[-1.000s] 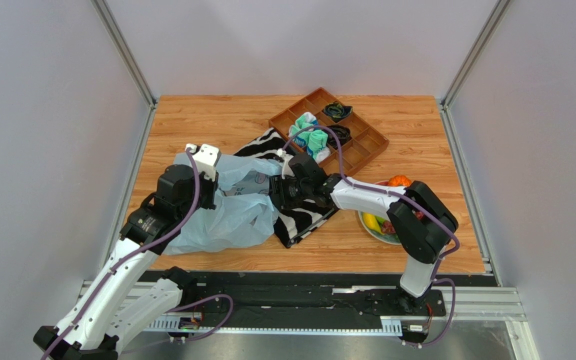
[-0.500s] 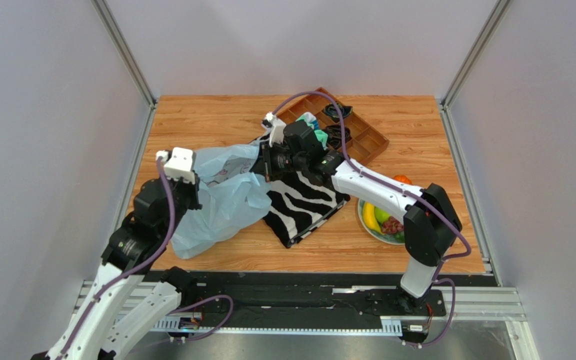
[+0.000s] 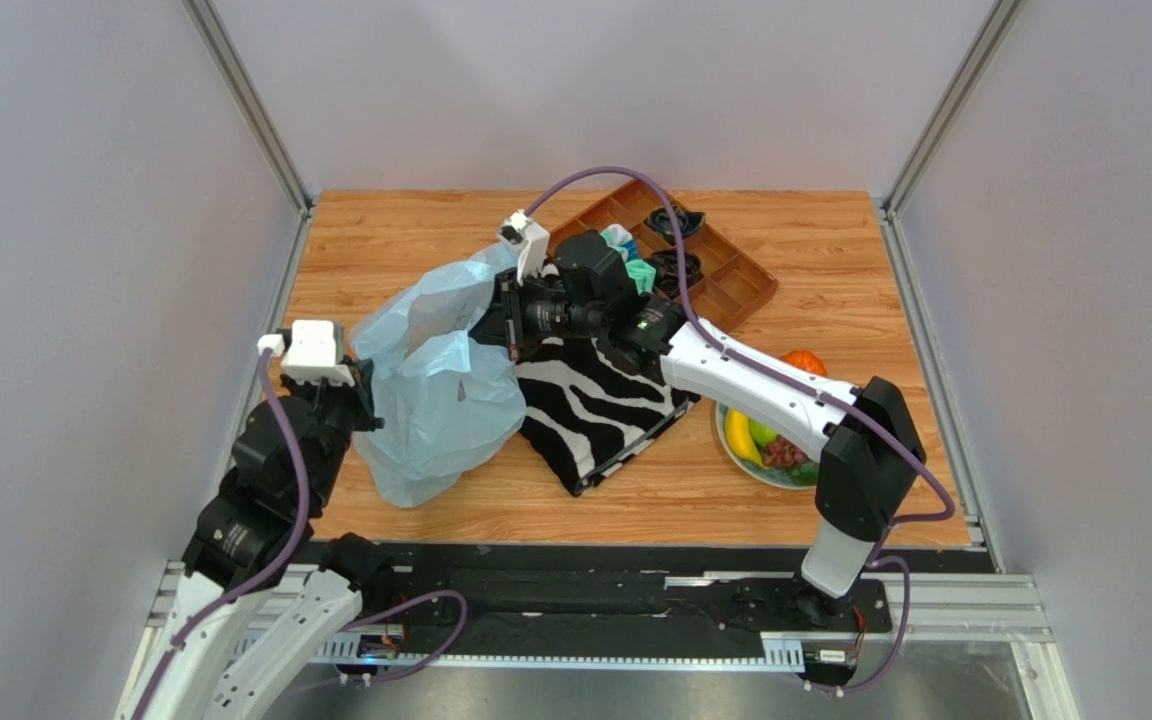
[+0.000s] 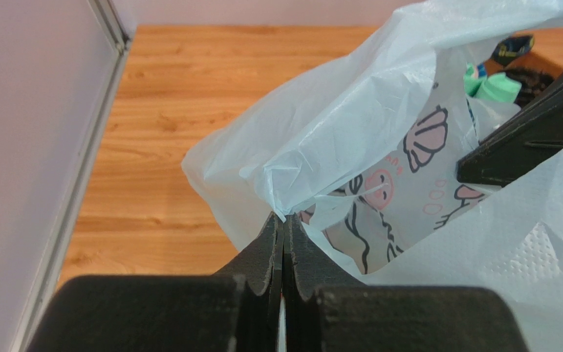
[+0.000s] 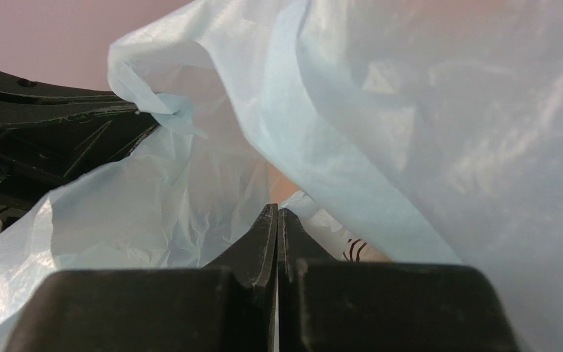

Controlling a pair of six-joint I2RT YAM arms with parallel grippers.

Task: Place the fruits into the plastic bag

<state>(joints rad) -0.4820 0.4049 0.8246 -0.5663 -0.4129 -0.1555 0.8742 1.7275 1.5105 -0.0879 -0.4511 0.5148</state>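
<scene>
Plastic bag (image 3: 440, 413) rim in left hand (image 4: 283, 224), right hand (image 5: 277, 214)

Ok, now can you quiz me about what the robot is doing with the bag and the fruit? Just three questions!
1. True or false: the plastic bag lies flat with nothing holding it.
2. Where are the fruits? A: inside the bag. B: on a plate to the right of the zebra cloth. C: on top of the zebra cloth.
3. How many grippers are pinching the bag?

Key
1. False: it is lifted up off the wood.
2. B.
3. Two: the left gripper and the right gripper are both shut on it.
</scene>
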